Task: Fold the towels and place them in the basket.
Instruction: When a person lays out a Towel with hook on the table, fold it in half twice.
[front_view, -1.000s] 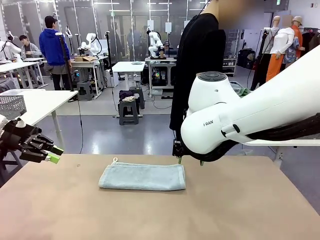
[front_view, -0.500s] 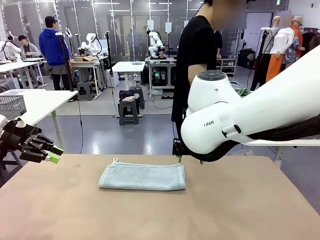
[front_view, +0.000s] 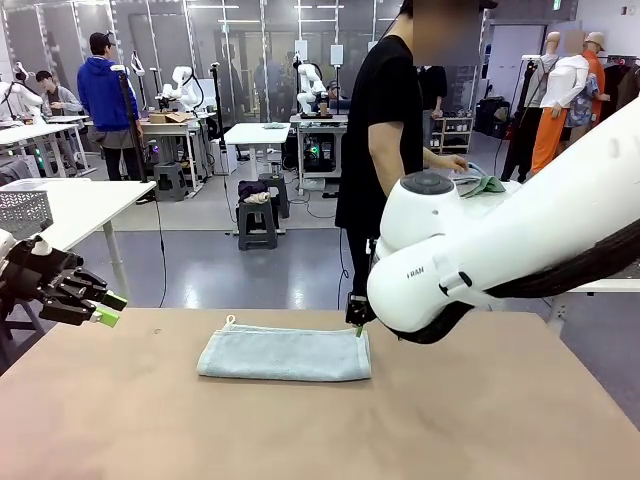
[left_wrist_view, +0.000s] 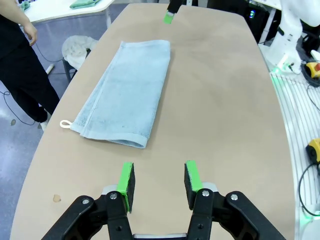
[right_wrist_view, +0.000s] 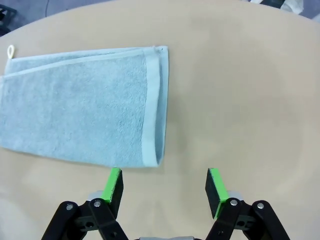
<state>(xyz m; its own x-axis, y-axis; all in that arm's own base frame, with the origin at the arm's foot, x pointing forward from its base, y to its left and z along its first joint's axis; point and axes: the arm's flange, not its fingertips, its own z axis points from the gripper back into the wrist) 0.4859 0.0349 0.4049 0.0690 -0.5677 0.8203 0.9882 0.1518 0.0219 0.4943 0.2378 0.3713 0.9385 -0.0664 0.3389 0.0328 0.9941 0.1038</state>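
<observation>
A light blue-grey towel (front_view: 285, 353) lies folded into a long strip on the tan table (front_view: 320, 430), its hanging loop at its left end. My right gripper (front_view: 358, 324) hovers at the towel's right end, close above the far corner. In the right wrist view it (right_wrist_view: 165, 192) is open, with the towel's (right_wrist_view: 82, 120) folded end just ahead of its left finger. My left gripper (front_view: 105, 308) hangs over the table's left edge, apart from the towel (left_wrist_view: 127, 95); it (left_wrist_view: 159, 182) is open and holds nothing. A mint green towel (front_view: 487, 184) lies on a white side table under the person's hand (front_view: 455, 165). The basket is at the far left.
The person (front_view: 385, 130) stands behind the table's far edge, turned toward the side table. A pale grey mesh basket (front_view: 22, 212) sits on a white table at the far left. Bare tabletop stretches in front of and to the right of the towel.
My right arm has swung slightly lower, bringing its gripper nearer the towel's end. The person has turned and reached to the green towel. Left gripper and blue-grey towel are unmoved.
</observation>
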